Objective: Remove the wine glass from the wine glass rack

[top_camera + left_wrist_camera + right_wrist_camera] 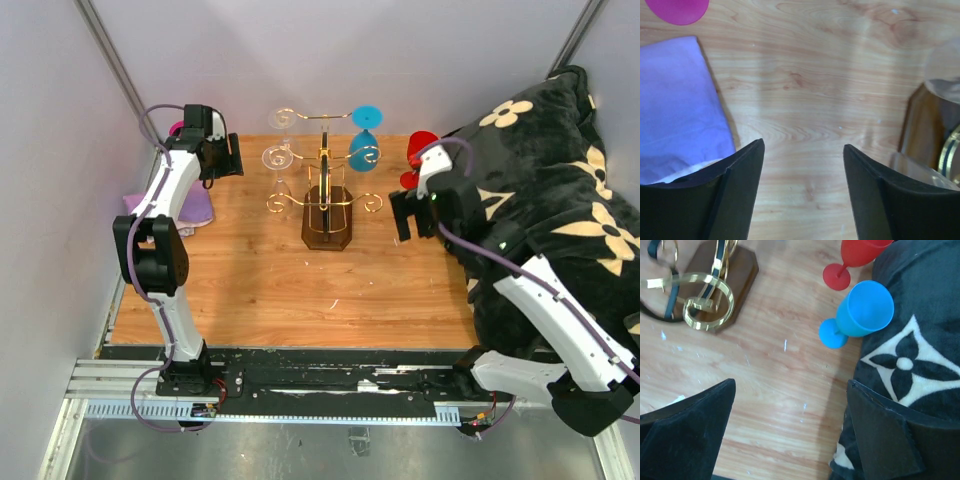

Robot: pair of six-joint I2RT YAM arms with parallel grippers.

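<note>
Your left gripper (803,145): spread, empty, purple cloth (675,105) to its left. Right gripper (791,384): spread, empty; wine glass rack (737,270) ahead-left, blue glass (862,312) ahead-right.

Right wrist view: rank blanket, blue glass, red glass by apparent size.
1. blanket
2. blue glass
3. red glass, though the top edge crops it, so its rank against the blue one is unsure.

gold rack (326,205) w/ dk brown base, blue glass (366,135), red glass (421,148), blk blanket (545,205) w/ cream flowers
</note>
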